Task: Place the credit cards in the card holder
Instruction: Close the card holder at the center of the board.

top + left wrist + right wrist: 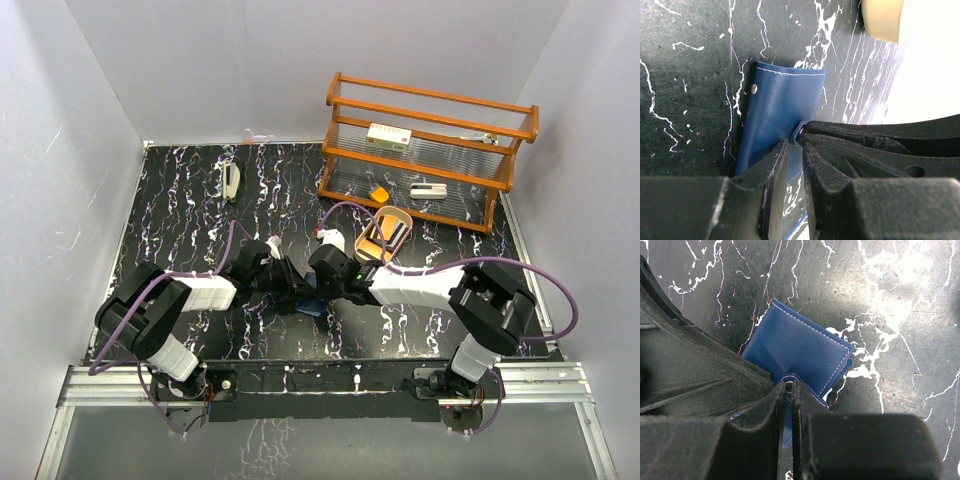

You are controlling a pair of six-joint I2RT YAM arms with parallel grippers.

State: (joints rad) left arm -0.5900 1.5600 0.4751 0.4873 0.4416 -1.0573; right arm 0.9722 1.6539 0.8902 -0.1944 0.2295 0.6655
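Observation:
The navy-blue card holder (310, 306) lies on the black marbled table between my two arms. My left gripper (795, 152) is partly open over the card holder (782, 107), with nothing gripped between its fingers. My right gripper (790, 386) is shut on the snap tab of the card holder (800, 347). In the top view the left gripper (293, 288) and right gripper (322, 288) meet tip to tip over it. The credit cards (384, 236) stand in a gold oval tray behind the right arm.
The gold oval tray (398, 214) sits just right of centre. A wooden rack (430, 150) with small items stands at the back right. A small pale object (230, 182) lies at the back left. White walls enclose the table.

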